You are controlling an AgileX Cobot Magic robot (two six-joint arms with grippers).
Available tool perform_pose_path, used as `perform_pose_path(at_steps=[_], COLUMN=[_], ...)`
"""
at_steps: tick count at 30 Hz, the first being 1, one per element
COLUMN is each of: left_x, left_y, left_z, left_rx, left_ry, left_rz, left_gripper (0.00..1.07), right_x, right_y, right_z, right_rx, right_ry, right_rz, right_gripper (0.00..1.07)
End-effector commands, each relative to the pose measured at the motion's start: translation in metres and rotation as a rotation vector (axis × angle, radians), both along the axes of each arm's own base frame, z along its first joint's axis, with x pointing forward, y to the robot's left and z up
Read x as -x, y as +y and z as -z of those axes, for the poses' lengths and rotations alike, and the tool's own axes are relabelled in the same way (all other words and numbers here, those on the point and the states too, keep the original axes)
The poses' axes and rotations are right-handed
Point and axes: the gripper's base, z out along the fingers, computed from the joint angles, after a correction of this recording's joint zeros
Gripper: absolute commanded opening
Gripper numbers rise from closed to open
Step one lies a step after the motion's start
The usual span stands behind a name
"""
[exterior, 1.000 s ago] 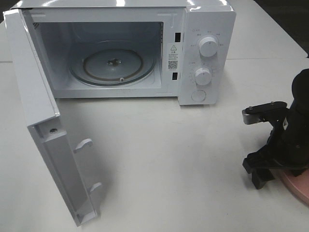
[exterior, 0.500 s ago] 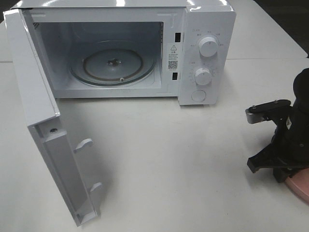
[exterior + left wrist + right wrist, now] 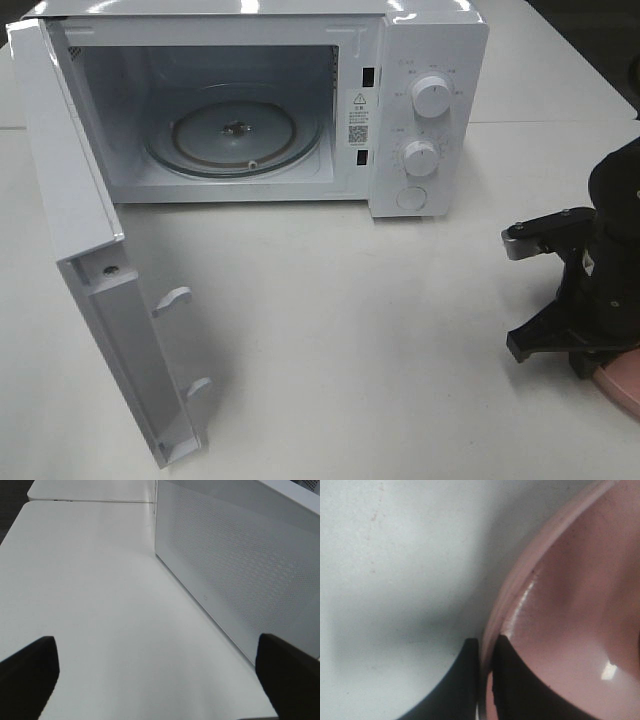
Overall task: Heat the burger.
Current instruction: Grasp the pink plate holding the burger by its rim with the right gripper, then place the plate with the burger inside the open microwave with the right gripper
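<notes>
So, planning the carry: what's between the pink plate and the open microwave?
Bare table, past the right gripper on the plate rim; exterior high view.

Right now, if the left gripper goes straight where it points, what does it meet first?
Probably the table; the microwave's dotted white panel lies to one side, though depth is unclear.

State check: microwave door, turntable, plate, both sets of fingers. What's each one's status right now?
White microwave door: swung wide open.
Round glass turntable: bare, nothing on it.
Shallow pink plate: rim pinched by the right fingers.
Left arm's black fingers: wide open, empty.
Right arm's black fingers: shut on the plate's rim.
</notes>
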Motion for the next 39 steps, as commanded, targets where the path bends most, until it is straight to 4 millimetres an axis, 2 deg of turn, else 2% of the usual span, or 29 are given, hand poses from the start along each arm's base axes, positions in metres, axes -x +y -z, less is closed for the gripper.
perform_pose_path(at_steps=[1, 12, 20, 29, 39], left_x=[0.002, 0.002, 0.002, 0.002, 0.002], left_y=[-0.001, -0.001, -0.001, -0.001, -0.001], left_z=[-0.001, -0.001, -0.001, -0.001, -0.001], left_rx=[0.013, 0.013, 0.013, 0.013, 0.013], left_ry=[-0.027, -0.027, -0.027, -0.027, -0.027], left_rz=[0.002, 0.002, 0.002, 0.002, 0.002], left_gripper=[1.0, 1.0, 1.0, 1.0, 1.0], right_x=[0.004, 0.012, 0.018, 0.025, 0.042], right_y=[0.002, 0.013, 0.022, 0.03, 0.057], right_z=[0.004, -0.001, -0.025, -0.035, -0.046], right_rx=[0.049, 0.216, 0.261, 0.304, 0.313], right_ry=[0.02, 0.008, -0.071, -0.08, -0.117], right_rz=[0.013, -0.002, -0.028, -0.077, -0.191], right_gripper=[0.0, 0.0, 0.0, 0.0, 0.0])
